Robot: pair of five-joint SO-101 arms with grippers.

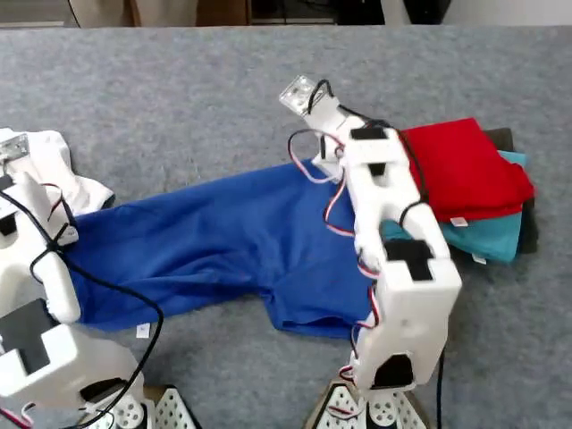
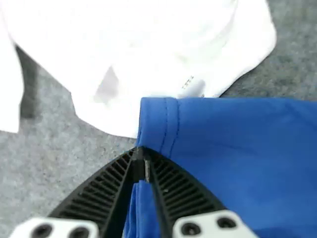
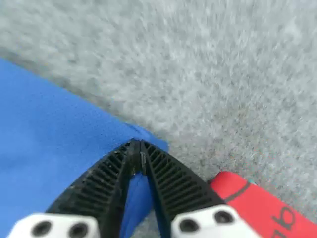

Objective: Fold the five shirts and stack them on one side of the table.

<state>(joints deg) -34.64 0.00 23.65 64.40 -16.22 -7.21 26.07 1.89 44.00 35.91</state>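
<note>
A blue shirt [image 1: 223, 241] lies spread across the middle of the grey table. My left gripper [image 2: 140, 157] is shut on the blue shirt's [image 2: 237, 148] hemmed corner, right beside a crumpled white shirt [image 2: 138, 54] at the table's left side [image 1: 54, 170]. My right gripper [image 3: 139, 151] is shut on the opposite corner of the blue shirt [image 3: 44, 134], near the folded stack. In the high view the right arm [image 1: 384, 223] covers that corner. The stack holds a red shirt [image 1: 465, 170] on a teal one [image 1: 487, 234] with a dark one [image 1: 529, 223] beneath.
Grey felt covers the table [image 1: 179, 98], with open room at the back and front right. The arm bases [image 1: 375, 402] stand at the front edge. The red shirt's edge [image 3: 257, 208] lies close to my right gripper.
</note>
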